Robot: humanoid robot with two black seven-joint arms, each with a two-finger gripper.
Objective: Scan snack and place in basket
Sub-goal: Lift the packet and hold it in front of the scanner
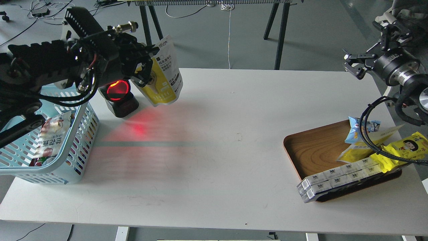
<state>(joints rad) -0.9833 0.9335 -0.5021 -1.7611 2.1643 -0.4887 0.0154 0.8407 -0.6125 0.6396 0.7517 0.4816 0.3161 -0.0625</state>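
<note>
My left gripper (142,72) is shut on the snack (164,78), a yellow and white pouch with a round bean picture. It holds the pouch in the air, tilted, just right of the scanner (118,98) with its red lit window. The light blue basket (75,134) stands at the table's left edge, below my left arm, with a packet lying inside it. My right gripper (352,65) is open and empty, high above the table's far right corner.
A brown wooden tray (314,150) at the right holds a blue cartoon packet (359,129), yellow packets (401,149) and white boxes (337,177). Red scanner light falls on the table in front of the scanner. Black table legs stand behind.
</note>
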